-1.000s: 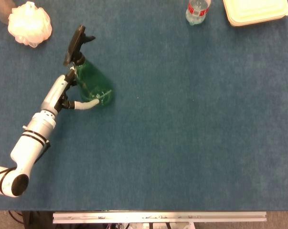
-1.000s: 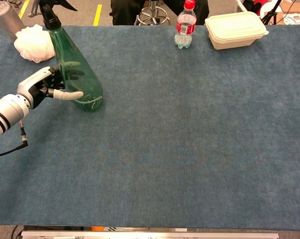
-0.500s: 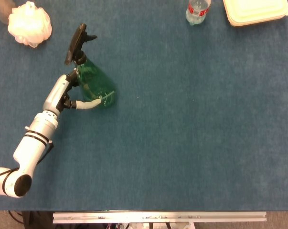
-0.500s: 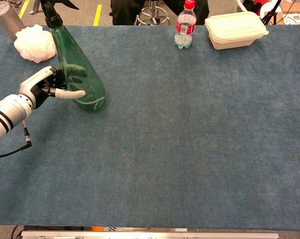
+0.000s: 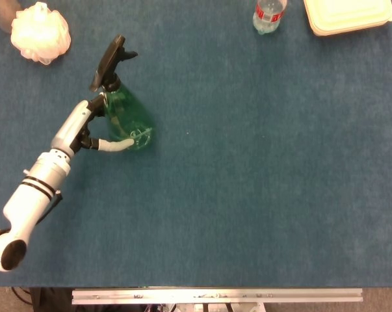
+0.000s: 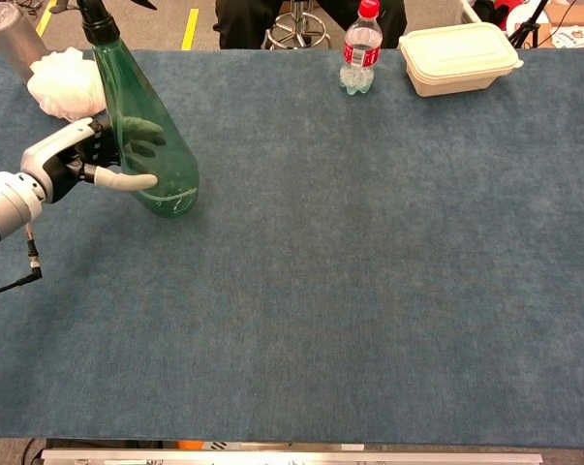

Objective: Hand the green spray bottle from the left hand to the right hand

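Chest view, item 1: green spray bottle [image 6: 148, 126], upright w/ slight tilt, at far-left of blue table [image 6: 369, 291]; base appears at or just off the cloth, contact not confirmable. Black trigger head [image 5: 111, 62] seen in head view, nozzle pointing away from robot. Item 2: left hand [image 6: 78, 165], wrapped round lower body of bottle; one pale finger [image 6: 127, 180] laid across near side, others seen through green plastic on far side; grip judged closed on bottle. Item 3: right hand, not shown in either view, state unknown. Misc. items noted: white mesh sponge [image 6: 67, 84] just behind bottle; grey cylinder [image 6: 9, 34] at far-left corner; water bottle [image 6: 359, 53] w/ red cap and cream lidded container [image 6: 458, 56] along far edge, well apart from bottle. Step judged: pickup/early carry by left hand; no handover. Next move est.: bottle to be kept in left hand at far-left of table, while right hand is brought to cream lidded container at far edge.
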Tool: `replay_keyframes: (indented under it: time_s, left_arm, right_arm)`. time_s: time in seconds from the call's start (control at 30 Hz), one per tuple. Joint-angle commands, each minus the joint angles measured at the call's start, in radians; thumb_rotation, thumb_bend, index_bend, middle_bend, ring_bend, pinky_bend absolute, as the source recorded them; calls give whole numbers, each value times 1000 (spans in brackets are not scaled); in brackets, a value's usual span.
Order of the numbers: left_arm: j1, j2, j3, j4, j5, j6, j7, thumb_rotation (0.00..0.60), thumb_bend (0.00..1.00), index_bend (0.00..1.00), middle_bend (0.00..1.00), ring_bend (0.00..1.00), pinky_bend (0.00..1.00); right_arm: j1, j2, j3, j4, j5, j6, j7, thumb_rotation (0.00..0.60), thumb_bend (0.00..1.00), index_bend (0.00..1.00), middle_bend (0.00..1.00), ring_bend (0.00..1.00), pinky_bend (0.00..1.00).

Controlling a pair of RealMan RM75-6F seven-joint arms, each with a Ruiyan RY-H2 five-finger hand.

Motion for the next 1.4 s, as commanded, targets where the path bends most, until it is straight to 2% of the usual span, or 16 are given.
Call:
replay_keyframes:
  time_s: [0.03,0.2,0.47,0.83,1.1,1.4]
  left_arm:
    - [2,37,12,-37,27,13,4,600,173,297,334,256,360]
    - [6,64,14,-71,2,24,58,600,173,297,334,256,362]
    - [15,54,-11,-120,-142,62,280,600,172,298,336,256,369]
    - [16,32,-38,-216,-289,130,525,600,172,295,338,257,371]
    - [-3,-2,-67,-267,-403,161,652,600,172,291,342,261,374]
    - [-14,-20,-97,-310,-484,189,725,600,173,288,343,263,381]
  right_arm:
    - [22,0,-1,-14,-21,-18,15,600,279,340,411,340,231]
    - [56,-9,8,-47,-44,-36,38,600,280,340,410,340,231]
    - [131,10,36,-180,-34,-118,182,600,277,340,411,340,230]
    - [232,-25,111,-333,104,-243,286,600,269,340,410,339,231]
    - [309,-106,170,-395,261,-314,231,600,252,340,382,277,230]
    - [387,-186,206,-406,416,-383,157,600,240,297,300,151,157]
